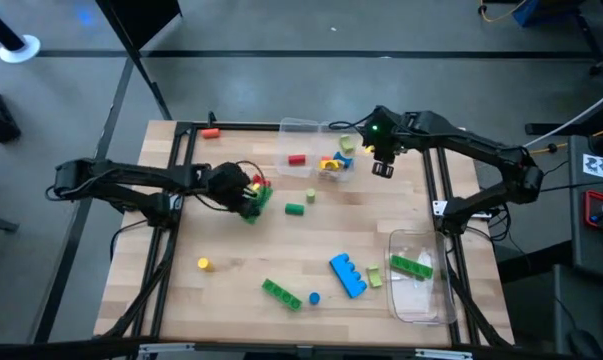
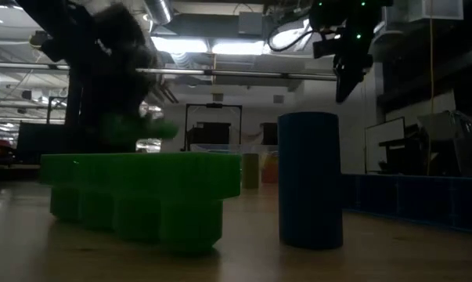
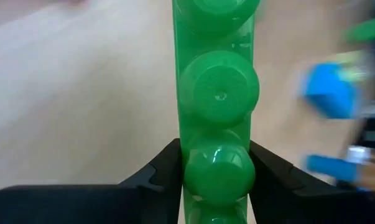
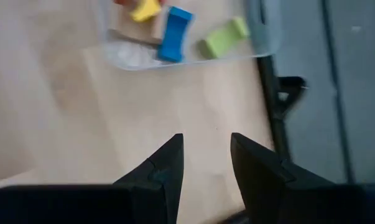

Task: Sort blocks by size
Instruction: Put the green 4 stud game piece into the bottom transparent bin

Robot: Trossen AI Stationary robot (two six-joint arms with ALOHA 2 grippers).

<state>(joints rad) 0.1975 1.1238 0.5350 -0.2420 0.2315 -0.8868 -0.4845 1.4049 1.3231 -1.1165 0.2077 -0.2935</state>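
My left gripper (image 1: 249, 198) is shut on a long green studded brick (image 3: 216, 93) at the table's left middle, above the wood. My right gripper (image 1: 382, 166) is open and empty, raised near the far container (image 1: 316, 150), which holds small yellow, blue and lime blocks (image 4: 175, 31). On the table lie a red block (image 1: 297, 158), a small green block (image 1: 295, 209), a yellow cylinder (image 1: 204, 264), a green brick (image 1: 279, 292), a blue cylinder (image 1: 314, 297) and a blue brick (image 1: 347, 274). A green brick (image 1: 412, 266) lies in the near right container (image 1: 421, 300). My left gripper pinches the green studded brick between its two fingers, on the brick's two long sides (image 3: 186, 163) near one end. The fingers lie across the brick, which runs on away from them. In the low view the brick (image 2: 138, 125) is clear of the table.
A red block (image 1: 212, 132) lies at the table's far left edge. A lime block (image 1: 374, 277) lies beside the near right container. Bare wood shows between the left gripper and the near blocks.
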